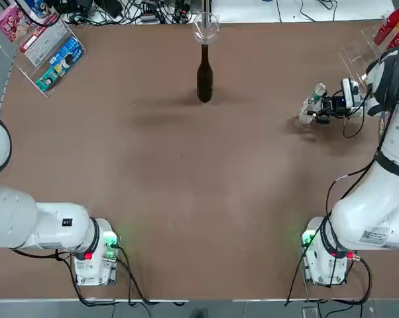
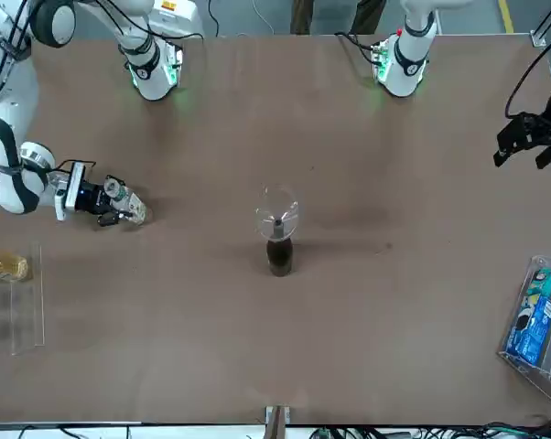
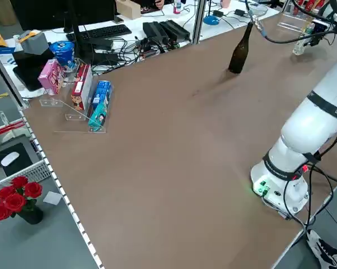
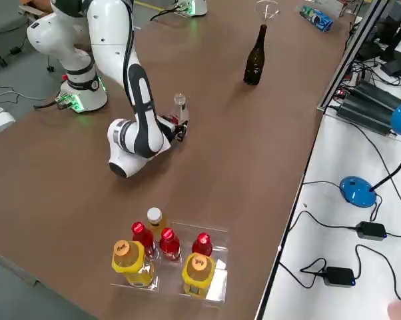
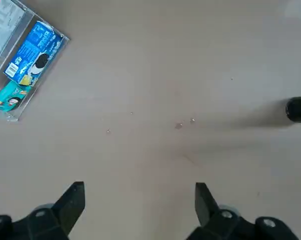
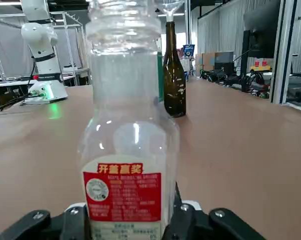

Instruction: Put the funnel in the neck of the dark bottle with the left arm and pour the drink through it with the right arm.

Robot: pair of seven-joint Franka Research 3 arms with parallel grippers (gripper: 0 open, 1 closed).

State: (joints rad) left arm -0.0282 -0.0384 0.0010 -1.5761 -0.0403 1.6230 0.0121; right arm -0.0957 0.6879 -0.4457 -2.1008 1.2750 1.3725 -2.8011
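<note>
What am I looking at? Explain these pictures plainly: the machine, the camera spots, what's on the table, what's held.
Two white robot arms stand at a brown table. One picture looks down from overhead, one faces the robot from across the table, two look in from the sides, and each wrist carries its own camera. A dark bottle stands at the far middle with a clear funnel in its neck. The right pincer is shut on a small clear drink bottle. The left pincer is open and empty above bare table. A clear rack of snack packs and a tray of red and yellow bottles sit near the far corners.
</note>
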